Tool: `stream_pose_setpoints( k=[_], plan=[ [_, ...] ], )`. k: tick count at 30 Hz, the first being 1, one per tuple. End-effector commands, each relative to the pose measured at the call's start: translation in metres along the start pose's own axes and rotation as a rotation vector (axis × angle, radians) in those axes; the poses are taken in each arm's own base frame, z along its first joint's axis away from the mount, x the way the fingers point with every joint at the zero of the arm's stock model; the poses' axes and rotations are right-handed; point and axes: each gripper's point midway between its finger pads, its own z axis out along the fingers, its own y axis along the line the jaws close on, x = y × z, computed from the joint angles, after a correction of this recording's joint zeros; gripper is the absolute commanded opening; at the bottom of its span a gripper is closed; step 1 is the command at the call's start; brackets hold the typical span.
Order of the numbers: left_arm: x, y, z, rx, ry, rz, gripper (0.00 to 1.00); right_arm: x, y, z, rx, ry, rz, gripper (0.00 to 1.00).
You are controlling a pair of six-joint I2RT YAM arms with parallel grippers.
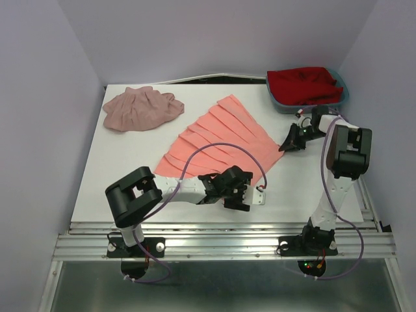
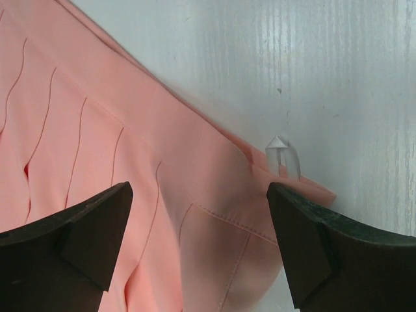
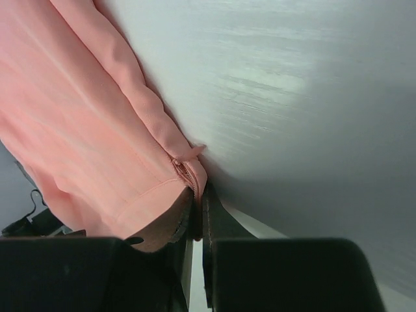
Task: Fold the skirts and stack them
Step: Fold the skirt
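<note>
The salmon-coral pleated skirt [image 1: 221, 140] lies fanned out mid-table. My left gripper [image 1: 242, 193] is open over its near waistband corner [image 2: 214, 234], one finger on each side; a clear hanger loop [image 2: 283, 158] pokes out there. My right gripper [image 1: 290, 144] is shut on the skirt's right waistband corner by the zipper [image 3: 185, 172]. The dusty mauve-pink gathered skirt [image 1: 141, 107] lies bunched at the far left.
A grey-blue bin [image 1: 276, 99] with red fabric [image 1: 304, 85] in it stands at the far right, just behind my right gripper. The white table [image 1: 117, 169] ends at a metal rail [image 1: 221, 240] by the arm bases.
</note>
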Motion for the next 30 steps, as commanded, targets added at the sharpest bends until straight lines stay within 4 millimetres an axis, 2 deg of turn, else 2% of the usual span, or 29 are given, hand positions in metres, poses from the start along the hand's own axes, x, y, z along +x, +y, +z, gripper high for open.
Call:
stream_pose_setpoints(
  k=[1,4,6,9,12,13,15,16,17,18,19,20,21,22,24,25,26,27,28,29,30],
  plan=[
    [0.032,-0.041,-0.001,0.145,0.108,0.009,0.99,-0.017,-0.014,0.002,0.021,-0.083,0.012,0.01],
    [0.015,-0.033,-0.003,0.147,0.074,0.006,0.99,-0.034,-0.016,0.002,0.063,-0.125,-0.041,0.01],
    [0.000,-0.031,-0.006,0.161,0.036,-0.014,0.99,-0.041,-0.009,0.005,0.080,-0.140,-0.076,0.01],
    [-0.033,-0.017,-0.019,0.162,-0.032,-0.060,0.99,-0.051,0.011,0.007,0.083,-0.173,-0.137,0.01],
    [-0.080,0.006,-0.048,0.129,-0.152,-0.139,0.99,-0.064,0.034,0.014,0.093,-0.202,-0.209,0.03],
    [-0.099,0.016,-0.066,0.110,-0.200,-0.187,0.99,-0.066,0.047,0.021,0.089,-0.207,-0.238,0.04],
    [-0.108,0.028,-0.081,0.092,-0.222,-0.252,0.99,-0.075,0.054,0.026,0.120,-0.234,-0.268,0.07],
    [-0.112,0.034,-0.093,0.091,-0.229,-0.315,0.99,-0.086,0.064,0.024,0.125,-0.264,-0.292,0.11],
    [-0.110,0.039,-0.100,0.092,-0.236,-0.353,0.99,-0.088,0.075,0.030,0.127,-0.267,-0.316,0.18],
    [-0.104,0.044,-0.105,0.085,-0.229,-0.391,0.99,-0.095,0.076,0.030,0.160,-0.284,-0.324,0.38],
    [-0.091,0.061,-0.117,0.047,-0.230,-0.434,0.99,-0.099,0.080,0.032,0.167,-0.293,-0.329,0.50],
    [-0.074,0.056,-0.121,0.073,-0.192,-0.451,0.99,-0.108,0.092,0.026,0.170,-0.312,-0.349,0.61],
    [-0.059,0.058,-0.126,0.065,-0.161,-0.457,0.99,-0.113,0.092,0.021,0.192,-0.323,-0.351,0.73],
    [-0.027,0.059,-0.137,0.050,-0.097,-0.491,0.98,-0.116,0.095,0.014,0.202,-0.329,-0.367,0.77],
    [0.006,0.061,-0.152,0.040,-0.055,-0.478,0.95,-0.119,0.105,-0.011,0.240,-0.354,-0.388,0.80],
    [0.024,0.054,-0.166,0.046,-0.022,-0.485,0.92,-0.117,0.108,-0.020,0.252,-0.360,-0.409,0.80],
    [0.057,0.053,-0.172,0.026,0.035,-0.522,0.90,-0.111,0.116,-0.039,0.261,-0.375,-0.419,0.81],
    [0.073,0.052,-0.179,0.006,0.063,-0.487,0.84,-0.105,0.126,-0.046,0.248,-0.377,-0.433,0.79],
    [0.106,0.042,-0.181,0.002,0.134,-0.528,0.82,-0.089,0.142,-0.057,0.192,-0.359,-0.442,0.71],
    [0.120,0.040,-0.183,-0.006,0.159,-0.537,0.79,-0.081,0.143,-0.054,0.191,-0.330,-0.439,0.71],
    [0.133,0.037,-0.183,-0.009,0.181,-0.534,0.74,-0.061,0.162,-0.057,0.108,-0.295,-0.447,0.62]
  ],
)
